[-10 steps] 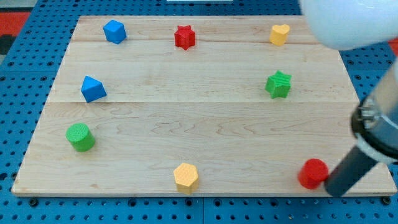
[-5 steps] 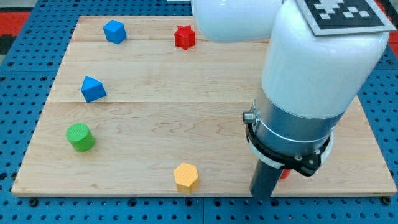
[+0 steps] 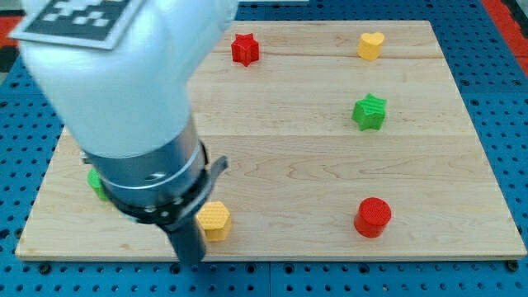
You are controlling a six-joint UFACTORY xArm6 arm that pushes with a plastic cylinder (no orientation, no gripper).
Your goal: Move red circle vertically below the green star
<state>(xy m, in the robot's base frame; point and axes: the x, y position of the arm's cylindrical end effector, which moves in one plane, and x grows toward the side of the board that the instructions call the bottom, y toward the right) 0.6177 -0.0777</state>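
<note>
The red circle [image 3: 373, 217] lies near the board's bottom right. The green star [image 3: 370, 112] sits above it, almost straight up the view. My tip [image 3: 190, 259] is at the bottom left of the board, just below and left of the yellow hexagon [image 3: 214, 221] and touching or nearly touching it, far left of the red circle. The arm's white and grey body covers the upper left of the view.
A red star [image 3: 244, 49] and a yellow heart [image 3: 371, 44] sit along the board's top. A green block [image 3: 96, 183] peeks out at the left, mostly hidden by the arm. The wooden board [image 3: 462, 148] lies on a blue pegboard.
The arm swept from the bottom right to the bottom left. The red circle moved left, to under the green star. The yellow hexagon shifted left. The blue blocks are now hidden.
</note>
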